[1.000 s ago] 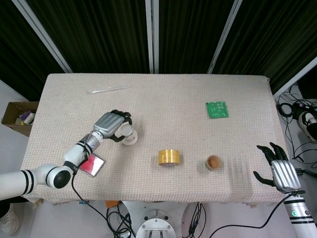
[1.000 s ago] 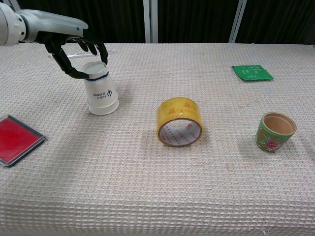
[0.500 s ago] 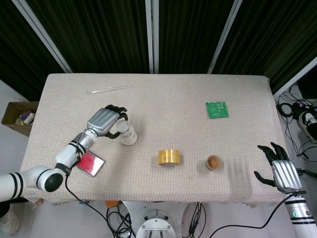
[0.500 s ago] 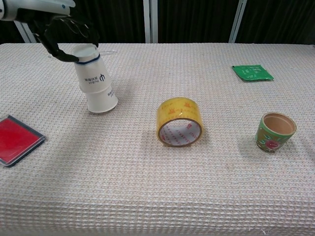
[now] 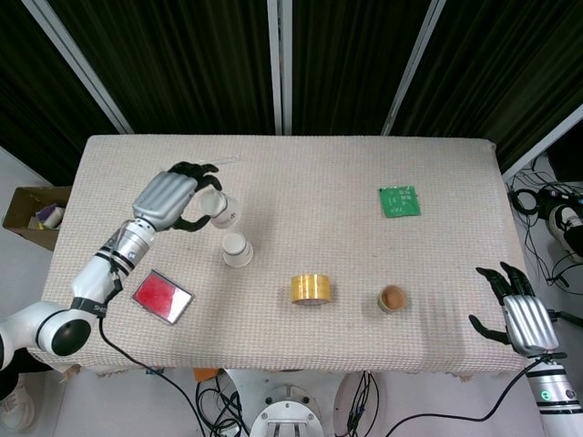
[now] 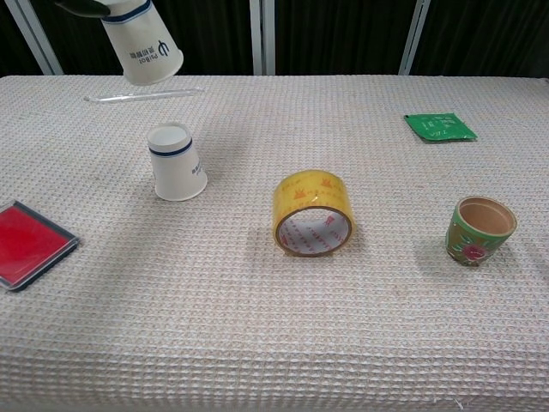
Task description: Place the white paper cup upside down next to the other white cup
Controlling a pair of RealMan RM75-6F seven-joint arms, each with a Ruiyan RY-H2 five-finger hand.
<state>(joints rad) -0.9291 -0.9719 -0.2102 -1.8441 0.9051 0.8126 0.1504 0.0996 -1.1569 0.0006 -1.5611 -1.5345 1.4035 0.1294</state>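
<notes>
- Head view: left hand (image 5: 168, 198) has its fingers wrapped round a white paper cup with a dark band and printed logo (image 5: 215, 206), carried clear of the woven beige tablecloth (image 5: 301, 182).
- Head view: a second white paper cup with a blue band (image 5: 237, 249) stands upside down on the cloth, just below and slightly right of the held cup; the two are apart.
- Head view: a yellow roll of adhesive tape (image 5: 311, 289) lies right of and nearer the front edge than the standing cup; a small brown-rimmed pot (image 5: 392, 298) is further right still.
- Head view: a green square packet (image 5: 399, 200) sits well right of the standing cup, a red flat card in a clear case (image 5: 162, 296) to its lower left, a clear thin rod (image 5: 199, 164) beyond it.
- Head view: right hand (image 5: 519, 314) is off the front right corner, fingers spread, holding nothing.
- Chest view: held cup (image 6: 141, 45) is upside down and tilted, above and left of the standing cup (image 6: 176, 162); only dark fingertips (image 6: 84, 7) show at its top.
- Chest view: the clear thin rod lies between the two cups; tape roll (image 6: 314, 213) stands on edge right of the standing cup, pot (image 6: 479, 229) upright further right.
</notes>
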